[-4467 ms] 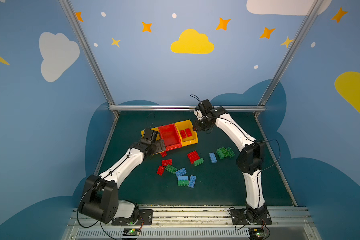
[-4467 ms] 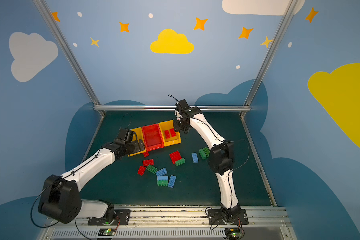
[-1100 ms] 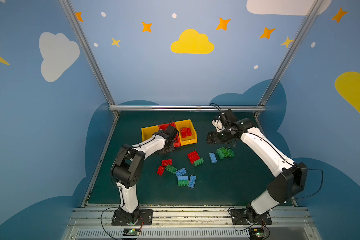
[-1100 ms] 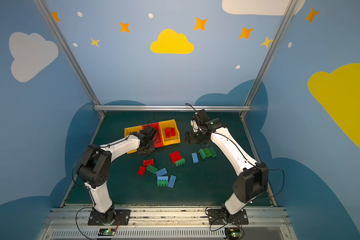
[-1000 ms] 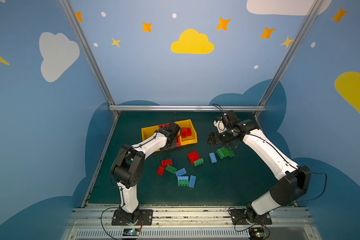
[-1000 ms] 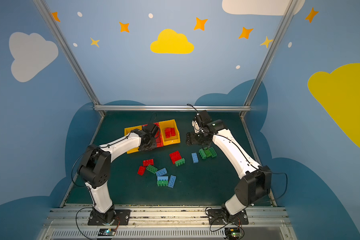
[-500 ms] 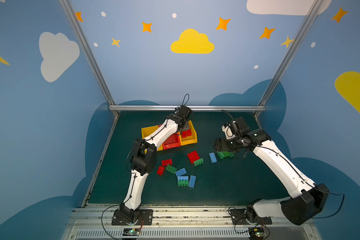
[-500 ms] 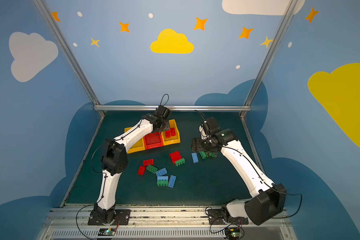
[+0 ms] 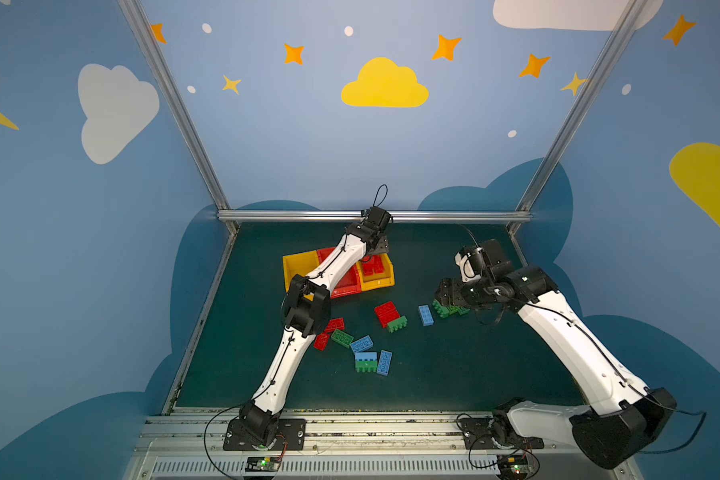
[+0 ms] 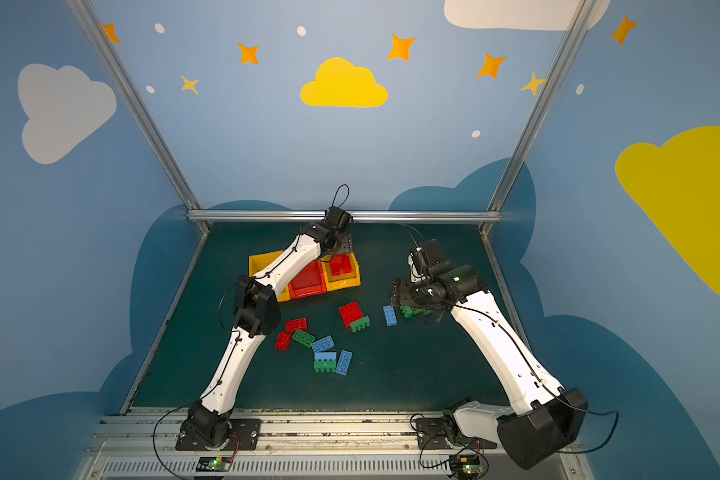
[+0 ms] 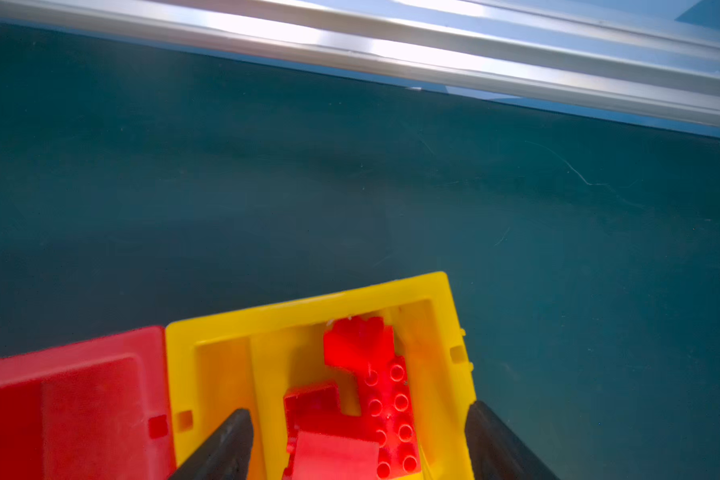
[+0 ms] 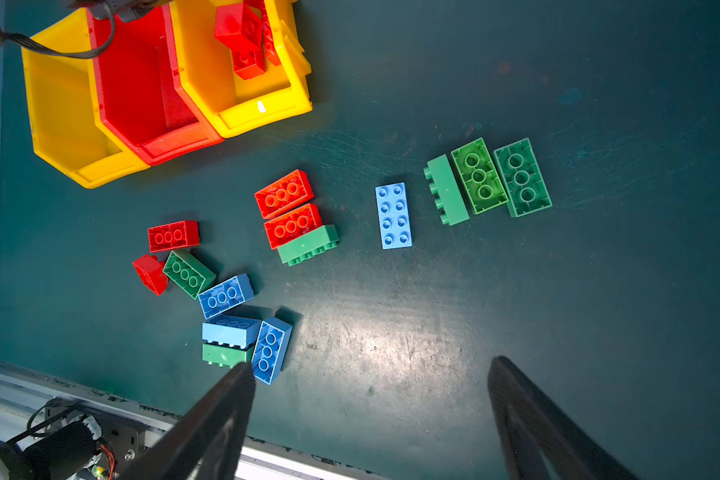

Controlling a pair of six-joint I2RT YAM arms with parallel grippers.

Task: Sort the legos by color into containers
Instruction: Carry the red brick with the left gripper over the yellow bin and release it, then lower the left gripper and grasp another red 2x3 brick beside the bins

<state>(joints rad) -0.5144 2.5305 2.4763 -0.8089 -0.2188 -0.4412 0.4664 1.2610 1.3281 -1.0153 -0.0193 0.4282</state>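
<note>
Right end effector (image 12: 371,365): jaws spread wide, empty, above the desk (image 9: 474,374). Three green legos (image 12: 479,176) lie side by side, showing at its 6 o'clock in both top views, long axes parallel, crosswise to the jaw line. Right arm is nearer, wrist pitched down. Left end effector (image 11: 356,409): jaws apart over the yellow container (image 11: 308,307) holding red legos (image 11: 387,399), desk's 11 o'clock.

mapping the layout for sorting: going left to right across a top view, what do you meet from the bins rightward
left yellow bin, red bin, right yellow bin holding red bricks, lone blue brick, green bricks
</note>
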